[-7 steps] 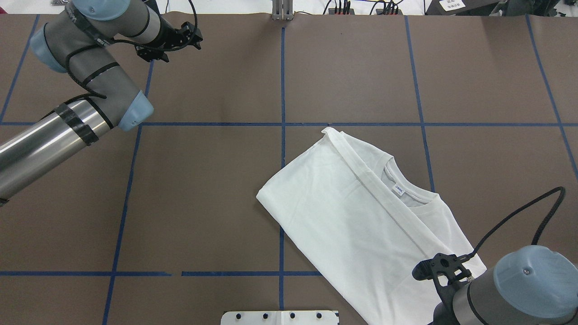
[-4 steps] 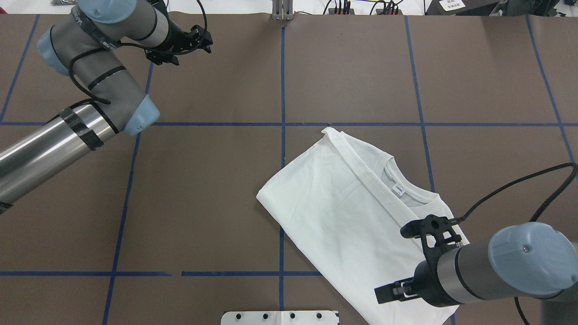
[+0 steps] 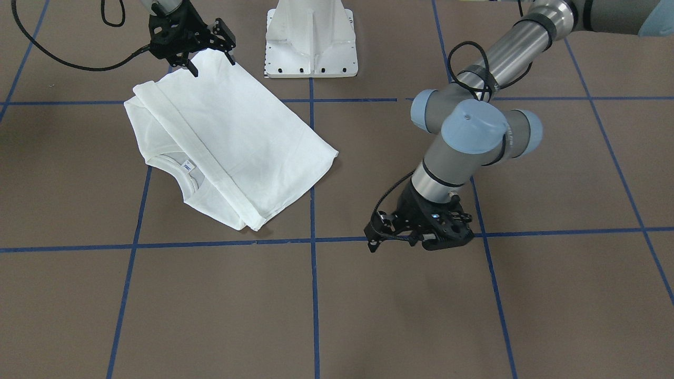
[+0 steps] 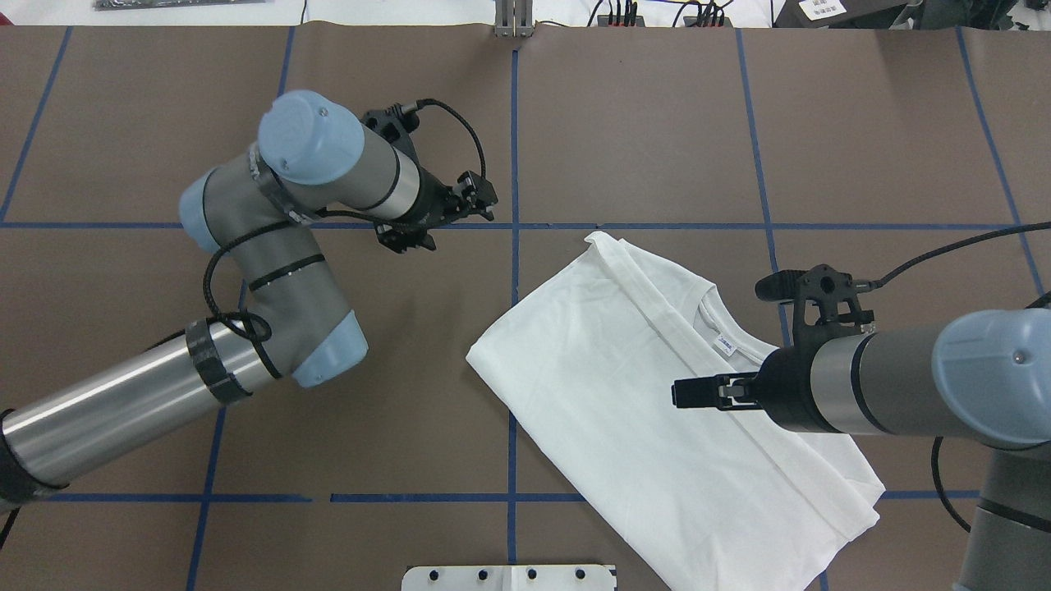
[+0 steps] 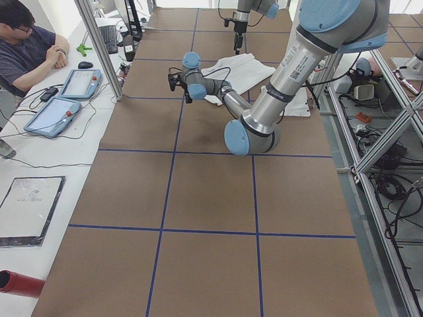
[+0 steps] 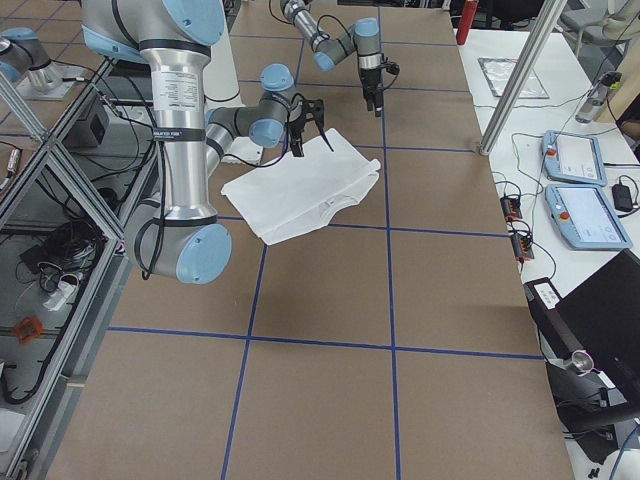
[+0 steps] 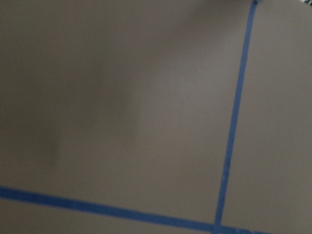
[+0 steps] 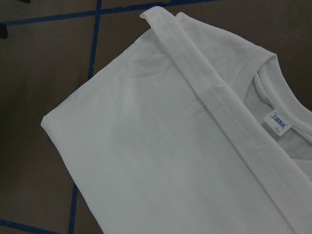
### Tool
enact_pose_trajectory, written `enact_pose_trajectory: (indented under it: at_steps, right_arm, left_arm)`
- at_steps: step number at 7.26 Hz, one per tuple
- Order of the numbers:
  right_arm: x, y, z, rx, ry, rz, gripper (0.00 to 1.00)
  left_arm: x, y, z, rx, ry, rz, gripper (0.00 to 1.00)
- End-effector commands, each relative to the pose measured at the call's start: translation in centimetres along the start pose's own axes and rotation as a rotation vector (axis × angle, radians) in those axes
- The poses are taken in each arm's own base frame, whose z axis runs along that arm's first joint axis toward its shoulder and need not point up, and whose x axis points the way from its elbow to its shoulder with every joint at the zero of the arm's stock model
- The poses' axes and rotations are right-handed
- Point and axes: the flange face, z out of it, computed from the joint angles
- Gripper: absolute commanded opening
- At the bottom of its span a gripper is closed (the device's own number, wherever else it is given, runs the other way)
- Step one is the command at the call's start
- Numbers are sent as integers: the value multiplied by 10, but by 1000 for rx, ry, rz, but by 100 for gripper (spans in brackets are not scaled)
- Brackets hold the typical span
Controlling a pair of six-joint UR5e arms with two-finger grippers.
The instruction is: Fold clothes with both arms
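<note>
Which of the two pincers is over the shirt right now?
The right pincer: it hovers above the white shirt. The left pincer is off the cloth, over bare table beside a blue tape crossing.

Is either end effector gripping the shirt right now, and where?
Nothing is held. The right end effector hangs open above the T-shirt, not touching it; the left end effector is over the bare table.
</note>
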Motion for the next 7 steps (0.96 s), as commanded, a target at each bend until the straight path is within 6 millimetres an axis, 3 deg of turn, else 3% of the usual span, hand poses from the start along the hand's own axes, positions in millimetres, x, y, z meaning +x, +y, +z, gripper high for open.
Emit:
enact_pose_trajectory:
  at_steps: [1,3,6,7]
  right_arm:
    - [-2,-21,-10,51,-11,18,100]
    - [-6,-24,-4,53,-12,18,100]
    - [-5,-25,0,51,-7,20,100]
    - [-4,-26,0,53,-4,22,100]
  left_arm:
    - [-12,78,8,-41,-54,-64,99]
    - [-44,119,46,-48,-122,-66,97]
    - [-36,122,46,-52,-116,-66,91]
    - [-31,123,45,-53,-109,-65,83]
